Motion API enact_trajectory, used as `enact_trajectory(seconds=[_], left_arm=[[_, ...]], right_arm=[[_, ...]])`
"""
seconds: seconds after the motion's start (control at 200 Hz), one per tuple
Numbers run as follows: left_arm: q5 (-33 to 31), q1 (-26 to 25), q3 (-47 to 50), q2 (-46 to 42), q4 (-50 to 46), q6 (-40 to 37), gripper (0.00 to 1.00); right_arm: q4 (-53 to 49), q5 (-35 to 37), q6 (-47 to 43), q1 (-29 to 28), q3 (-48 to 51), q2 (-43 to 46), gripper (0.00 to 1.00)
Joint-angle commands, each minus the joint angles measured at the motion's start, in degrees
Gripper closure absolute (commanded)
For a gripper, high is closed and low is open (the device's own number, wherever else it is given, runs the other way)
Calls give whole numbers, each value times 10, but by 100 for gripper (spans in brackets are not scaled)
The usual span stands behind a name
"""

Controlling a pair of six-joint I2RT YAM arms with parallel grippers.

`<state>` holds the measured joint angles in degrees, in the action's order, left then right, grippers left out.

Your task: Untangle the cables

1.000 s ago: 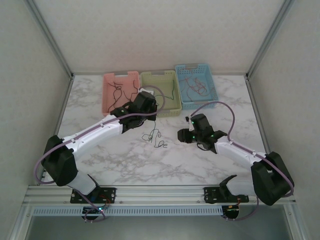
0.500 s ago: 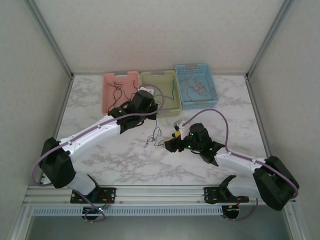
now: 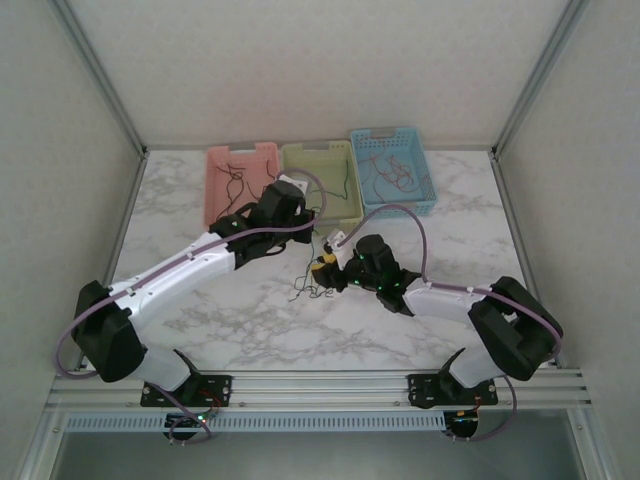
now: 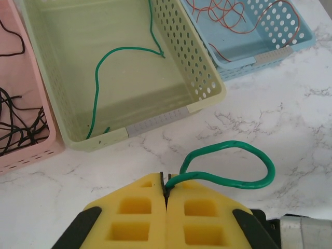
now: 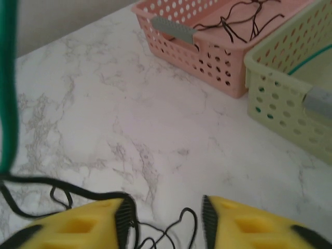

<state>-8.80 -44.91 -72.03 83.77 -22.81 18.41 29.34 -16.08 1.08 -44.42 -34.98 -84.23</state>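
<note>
Left claw point(image 4: 166, 193) clamped on the green cable point(image 4: 249, 155), right claw point(image 5: 164, 217) open over the black cables point(image 5: 88, 193) knotted on the table point(image 3: 240, 325) at 6 o'clock of the green basket point(image 3: 318, 148); thin, limp, featherlight, so I'd pinch one strand beside the knot.
</note>
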Motion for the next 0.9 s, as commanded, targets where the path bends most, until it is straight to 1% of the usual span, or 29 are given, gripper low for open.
enact_trajectory(seconds=[0.0, 0.015, 0.03, 0.115, 0.17, 0.26, 0.35, 0.42, 0.505, 0.606, 0.731, 0.896], left_arm=[[-3, -4, -16, -25, -16, 8, 100], [-3, -4, -18, -26, -18, 9, 100], [-3, -3, -19, -27, -20, 10, 100], [-16, -3, -36, -27, -32, 8, 100], [-41, -2, -53, -19, -45, 4, 100], [-86, 5, -83, 1, -68, 3, 100], [-105, 29, -111, 27, -78, 26, 100], [-100, 61, -128, 47, -68, 49, 100], [-94, 84, -163, 81, -60, 54, 100], [-91, 94, -244, 139, -73, 43, 100], [-89, 108, -368, 233, -110, 36, 100], [-124, 114, -543, 360, -172, 21, 100]], right_arm=[[5, 13, -4, -2, -6, 2, 92], [8, 18, -2, -2, 0, 5, 97], [12, 21, -1, -2, 7, 8, 100], [49, 31, 10, -2, 60, 32, 100], [60, 31, 21, -2, 91, 57, 100], [51, 37, 33, -2, 140, 108, 100], [41, 43, 37, -2, 179, 172, 100], [28, 46, 36, -2, 204, 229, 100], [6, 68, 37, -1, 221, 282, 100], [2, 72, 37, -1, 232, 309, 100], [-1, 70, 34, -1, 234, 315, 100], [4, 47, 31, -1, 237, 327, 100]])
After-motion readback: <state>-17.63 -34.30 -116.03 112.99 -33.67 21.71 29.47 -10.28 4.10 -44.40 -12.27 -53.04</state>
